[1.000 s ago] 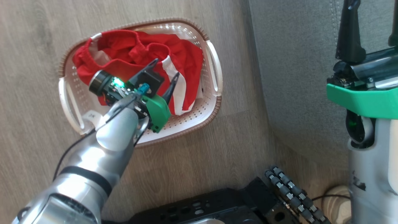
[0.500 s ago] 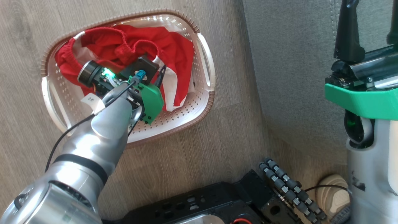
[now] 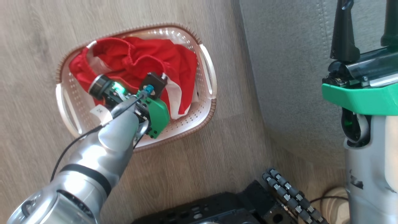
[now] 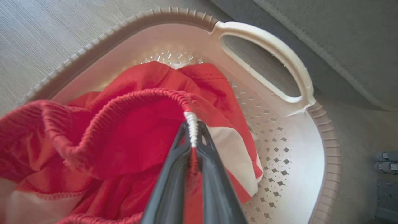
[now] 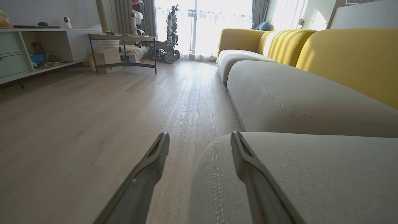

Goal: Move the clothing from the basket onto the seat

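The cream basket (image 3: 189, 119) with a brown rim stands on the wood floor, left of the grey seat (image 3: 295, 77). The red clothing (image 3: 136, 60) with white stripes fills it. My left gripper (image 3: 162, 77) reaches down into the basket. In the left wrist view this gripper (image 4: 192, 132) is shut on the clothing's (image 4: 130, 130) gathered red-and-white waistband, near the basket's (image 4: 323, 161) white handle. My right gripper (image 3: 367, 28) is held over the seat, far from the basket. It (image 5: 200, 137) stands open and empty above the seat's (image 5: 311, 174) stitched edge.
My black base (image 3: 217, 208) and roller wheel (image 3: 289, 193) sit at the bottom. More grey cushions (image 5: 295, 99) with yellow backrests (image 5: 348, 59) run along the right. Farther off stand a low table (image 5: 124, 39), a shelf unit (image 5: 31, 46) and another robot (image 5: 169, 34).
My left gripper has gone from open to shut on the clothing's waistband. The head camera has shifted a little. The right gripper stays open.
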Robot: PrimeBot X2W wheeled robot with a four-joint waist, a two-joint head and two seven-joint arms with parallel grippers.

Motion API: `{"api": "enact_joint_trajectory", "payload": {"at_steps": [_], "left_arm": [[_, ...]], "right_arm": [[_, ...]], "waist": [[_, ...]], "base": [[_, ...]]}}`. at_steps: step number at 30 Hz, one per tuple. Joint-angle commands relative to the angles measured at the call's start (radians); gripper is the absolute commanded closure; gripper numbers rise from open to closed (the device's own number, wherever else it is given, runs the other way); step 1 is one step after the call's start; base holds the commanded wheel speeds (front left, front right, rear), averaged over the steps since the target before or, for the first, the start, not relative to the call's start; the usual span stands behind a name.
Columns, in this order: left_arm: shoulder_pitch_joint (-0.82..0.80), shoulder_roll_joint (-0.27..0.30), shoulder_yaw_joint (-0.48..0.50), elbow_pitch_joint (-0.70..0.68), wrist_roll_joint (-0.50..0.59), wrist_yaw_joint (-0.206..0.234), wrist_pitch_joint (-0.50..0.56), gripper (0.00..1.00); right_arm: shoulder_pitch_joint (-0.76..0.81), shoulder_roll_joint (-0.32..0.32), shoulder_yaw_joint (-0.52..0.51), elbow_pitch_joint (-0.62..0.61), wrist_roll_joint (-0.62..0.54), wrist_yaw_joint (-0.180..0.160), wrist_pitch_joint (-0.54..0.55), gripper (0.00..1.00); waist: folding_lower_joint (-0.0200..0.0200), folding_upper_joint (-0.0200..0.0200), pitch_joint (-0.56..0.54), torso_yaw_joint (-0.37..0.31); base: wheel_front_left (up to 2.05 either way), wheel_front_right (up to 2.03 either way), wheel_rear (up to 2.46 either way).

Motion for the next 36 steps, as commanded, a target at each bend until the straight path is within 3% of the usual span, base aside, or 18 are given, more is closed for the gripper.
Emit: {"api": "enact_joint_trajectory", "payload": {"at_steps": [1, 8, 22, 36], "left_arm": [[0.028, 0.01, -0.002, -0.026, -0.008, -0.007, -0.019, 1.0], [0.046, 0.01, -0.031, -0.069, -0.059, -0.028, -0.032, 1.0], [0.107, 0.01, -0.015, -0.171, -0.231, -0.008, -0.045, 1.0], [0.129, 0.01, -0.012, -0.233, -0.308, -0.007, -0.022, 1.0]], "right_arm": [[0.013, 0.001, 0.009, -0.024, 0.011, 0.0, -0.006, 0.0], [0.048, 0.001, 0.002, 0.035, 0.001, 0.0, -0.006, 0.0], [0.198, 0.001, -0.013, 0.177, -0.036, 0.0, -0.006, 0.0], [0.382, 0.001, -0.006, 0.286, -0.032, 0.0, -0.006, 0.0]], "waist": [[-0.0001, 0.0, -0.033, 0.011], [-0.0001, 0.0, -0.147, 0.052], [-0.0001, 0.0, -0.475, 0.153], [-0.0001, 0.0, -0.749, 0.231]], "base": [[0.0, 0.0, 0.0], [0.0, 0.0, 0.0], [0.0, 0.0, 0.0], [0.0, 0.0, 0.0]]}}
